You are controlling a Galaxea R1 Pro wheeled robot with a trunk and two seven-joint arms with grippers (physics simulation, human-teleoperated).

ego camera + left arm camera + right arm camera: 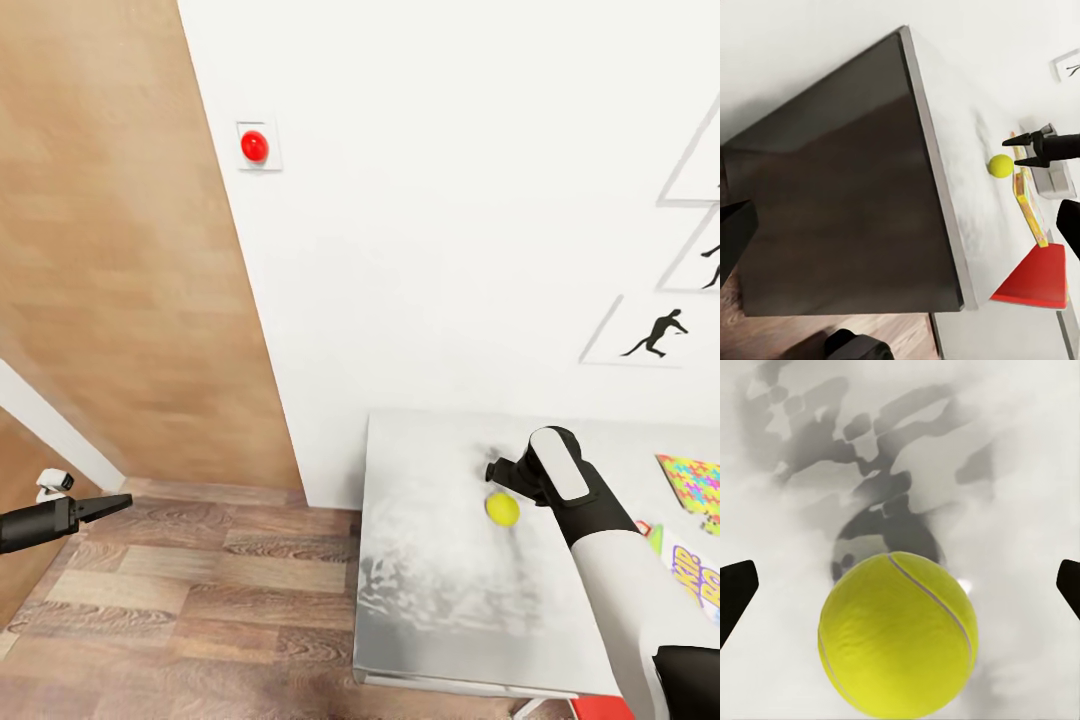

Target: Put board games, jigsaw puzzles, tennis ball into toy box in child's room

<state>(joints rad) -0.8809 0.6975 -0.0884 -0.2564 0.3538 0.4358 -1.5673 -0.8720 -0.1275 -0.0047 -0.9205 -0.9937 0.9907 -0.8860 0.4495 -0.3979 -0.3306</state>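
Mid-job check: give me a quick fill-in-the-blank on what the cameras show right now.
1. The small yellow-green tennis ball rests on the pale grey ____.
2. The right gripper above the ball has its fingers ____.
3. The round wall button is ____.

Missing words: table; open; red

The table (430, 610), a pale grey-white top with mottled darker patches, stands against the white wall over a wood plank floor (200, 600). On it lies the ball (502, 509), well in from the edges, and toward the right end lie a jigsaw (692, 480) and a SKIP-BO box (695, 580). In the left wrist view the table's dark side panel (847, 202) shows, with the ball (1001, 165) on the top.
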